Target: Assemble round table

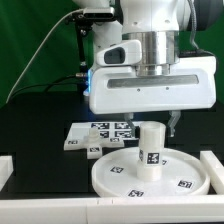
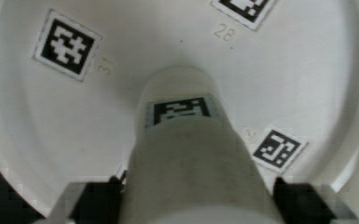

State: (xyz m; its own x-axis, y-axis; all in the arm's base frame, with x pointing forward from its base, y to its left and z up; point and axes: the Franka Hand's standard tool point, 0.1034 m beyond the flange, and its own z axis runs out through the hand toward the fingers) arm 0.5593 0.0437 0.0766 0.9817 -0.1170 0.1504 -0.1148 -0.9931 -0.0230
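The large white rimmed round disc (image 1: 120,178) lies flat on the black table, with several small square tags on it. The short cylindrical leg (image 1: 150,148) stands upright near its middle, a tag on its side. My gripper (image 1: 153,128) reaches down from above and closes around the leg's top. In the wrist view the leg (image 2: 194,150) runs down to the disc (image 2: 51,110), and the black pads (image 2: 108,195) sit flush against both of its sides. White tagged pieces (image 1: 82,145) lie behind the disc. I can tell the cross-shaped base among them.
The marker board (image 1: 112,128) lies flat behind the disc. White raised rails stand at the exterior view's left (image 1: 5,172) and right (image 1: 212,165). A black cable hangs at the back left.
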